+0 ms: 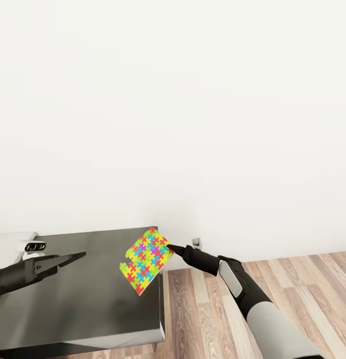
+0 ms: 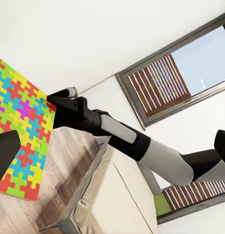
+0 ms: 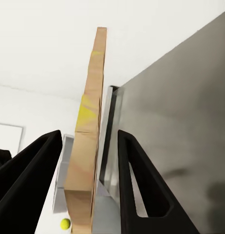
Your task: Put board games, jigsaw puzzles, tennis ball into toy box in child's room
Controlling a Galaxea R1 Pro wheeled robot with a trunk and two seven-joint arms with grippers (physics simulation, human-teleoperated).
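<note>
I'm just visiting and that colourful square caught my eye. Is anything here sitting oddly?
Yes. The jigsaw puzzle is not lying flat: it hangs tilted in the air above the dark counter, near its right edge, with the right gripper at its edge. The right wrist view shows it edge-on between the gripper's fingers.

Open room across the dark bench (image 1: 78, 304) between left pincer (image 1: 82, 256) and jigsaw puzzle (image 1: 147, 260), blocked at its right edge by that raised puzzle, right pincer (image 1: 171, 247) and wall (image 1: 192, 124) behind.

White wall (image 1: 173, 99), slatted window (image 2: 159, 85), wall socket (image 1: 196, 243).
</note>
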